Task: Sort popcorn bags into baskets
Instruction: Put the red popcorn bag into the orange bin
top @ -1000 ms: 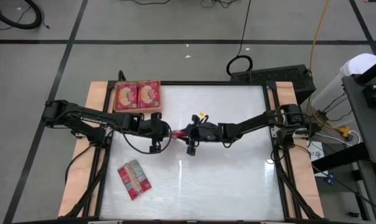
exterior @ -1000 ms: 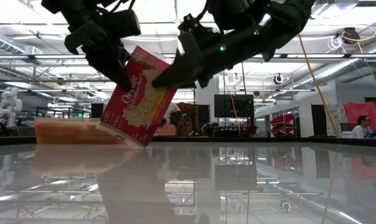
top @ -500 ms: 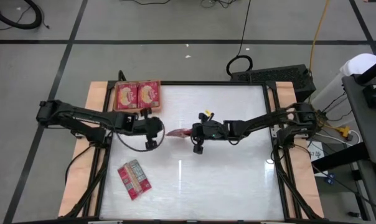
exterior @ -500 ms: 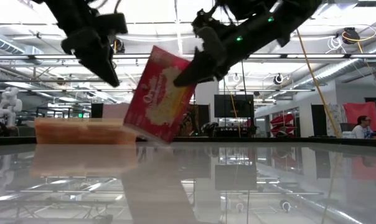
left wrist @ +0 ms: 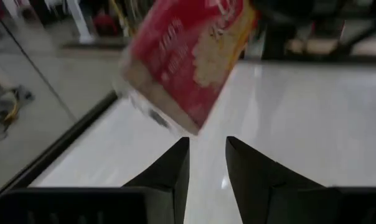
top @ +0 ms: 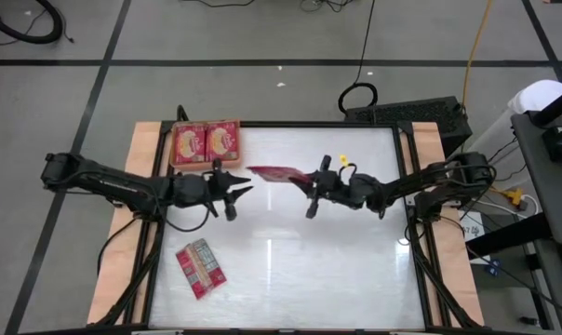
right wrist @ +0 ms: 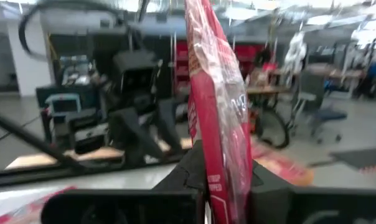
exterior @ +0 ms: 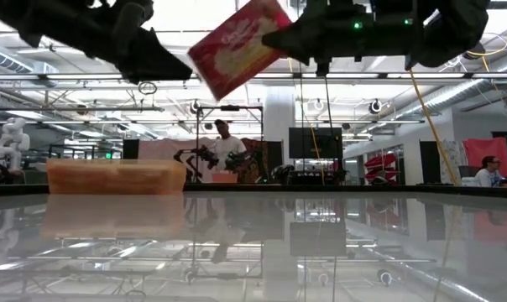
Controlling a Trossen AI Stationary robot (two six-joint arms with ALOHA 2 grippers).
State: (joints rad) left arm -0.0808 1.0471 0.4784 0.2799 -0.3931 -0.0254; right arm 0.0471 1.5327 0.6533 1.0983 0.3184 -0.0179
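One red popcorn bag [top: 274, 173] hangs in the air over the table's middle, with my right gripper [top: 311, 182] shut on it; the low view shows it high and tilted [exterior: 237, 44]. My left gripper [top: 241, 187] stands open just left of the bag, touching nothing, and its wrist view shows the bag [left wrist: 188, 62] beyond the fingertips. The orange basket [top: 205, 164] rests flat on the table's far left corner with two bags [top: 207, 141] lying in it. Another bag [top: 200, 268] lies flat at the near left. My right gripper pinches the bag's end nearest the table's right side [right wrist: 216, 163] between its two fingers [right wrist: 189, 169]. The fingers come from the right, about level and slightly upward. The bag sticks out past them toward the left, edge-on to the wrist camera, lifted clear of the table.
Light wooden boards [top: 143, 140] [top: 432, 141] flank the glossy white table [top: 290, 270]. A person [exterior: 226, 149] stands in the room far behind the table.
My left gripper has let go of the bag, opened and moved up, tipping up toward level. My right gripper has shut on the bag, then moved up and toward the right edge, tipping upward. The bag has risen clear and swung toward level.
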